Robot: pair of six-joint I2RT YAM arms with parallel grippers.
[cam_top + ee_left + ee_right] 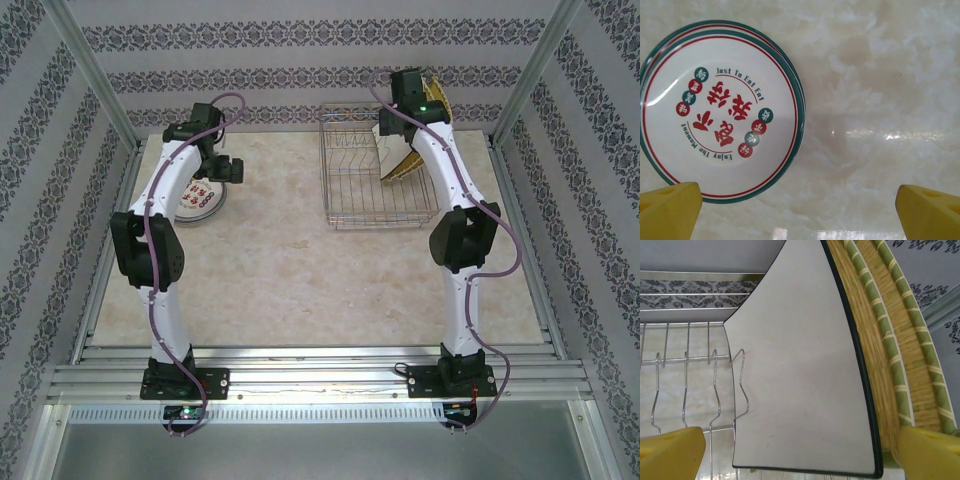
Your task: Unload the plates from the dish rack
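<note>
Your right gripper, fingers spread wide, faces the white square plate standing at the right end of the dish rack, likely lining up a grasp; well left of the rack, your left gripper gapes empty over a round plate lying flat.

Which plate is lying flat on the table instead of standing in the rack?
The round plate with red lettering and a green rim; the square ones stand in the dish rack.
</note>
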